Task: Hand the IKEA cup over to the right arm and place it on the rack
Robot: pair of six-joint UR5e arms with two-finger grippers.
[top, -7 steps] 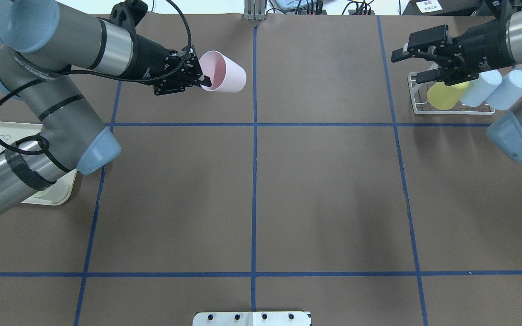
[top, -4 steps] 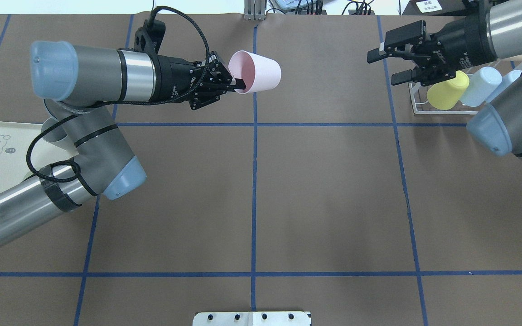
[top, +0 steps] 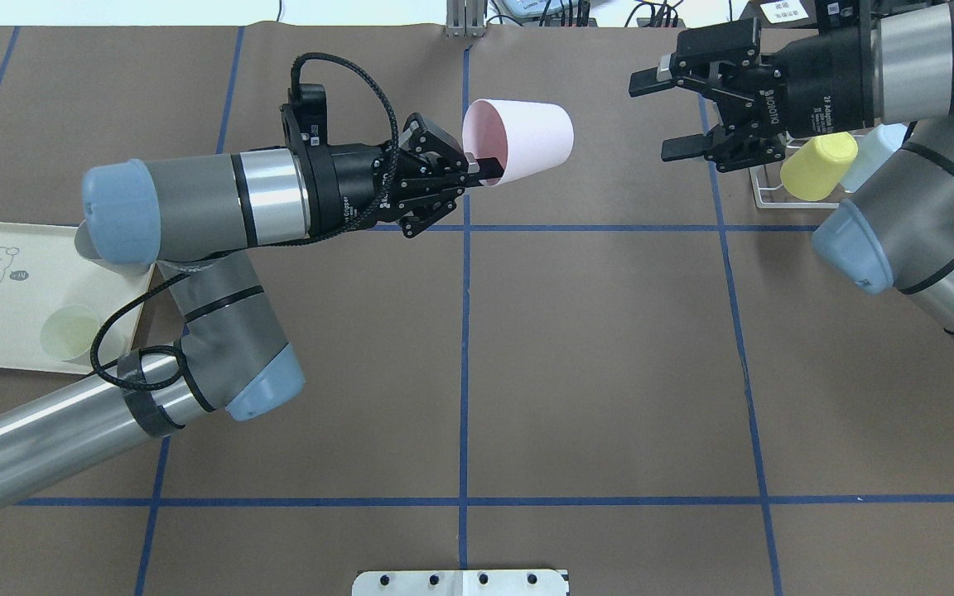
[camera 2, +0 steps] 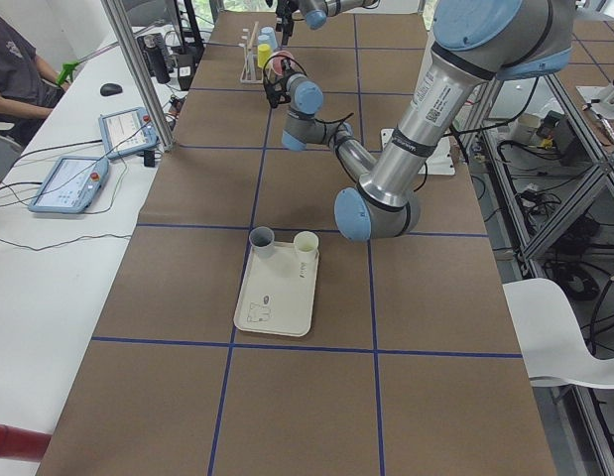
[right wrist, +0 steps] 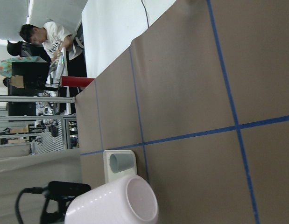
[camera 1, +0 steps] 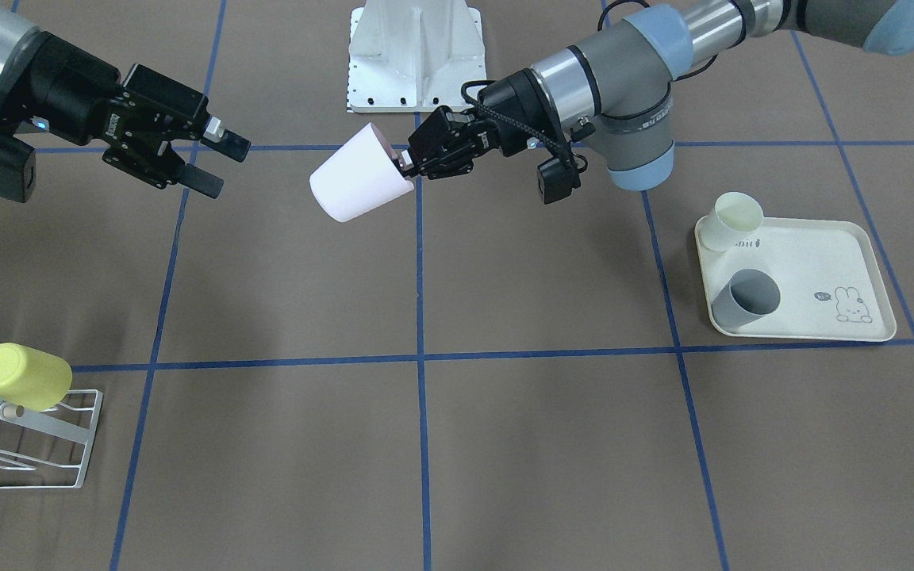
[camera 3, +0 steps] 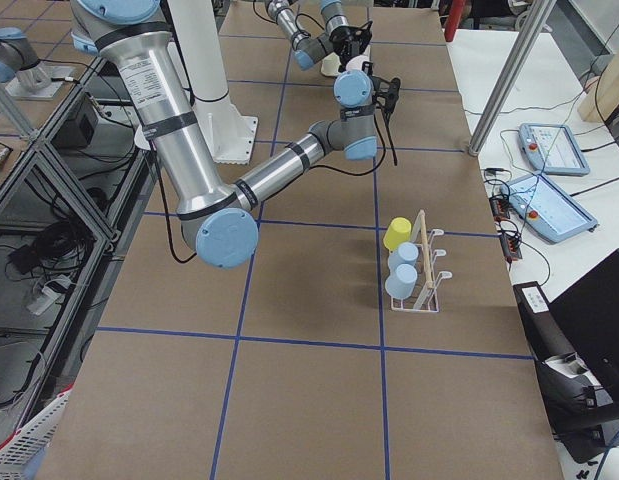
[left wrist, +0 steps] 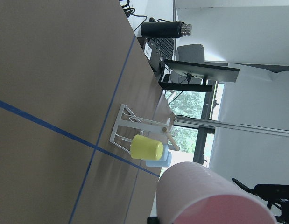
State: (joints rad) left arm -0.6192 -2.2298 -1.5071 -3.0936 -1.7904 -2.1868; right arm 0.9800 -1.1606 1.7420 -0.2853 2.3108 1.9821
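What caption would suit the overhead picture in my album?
Left end effector holds a pink cup out toward the open right end effector, near the rack.

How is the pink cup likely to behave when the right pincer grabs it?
Probably light and stiff: the left pincer holds the pink cup sideways by its rim alone. Its smooth tapered wall may slip in the open right pincer.
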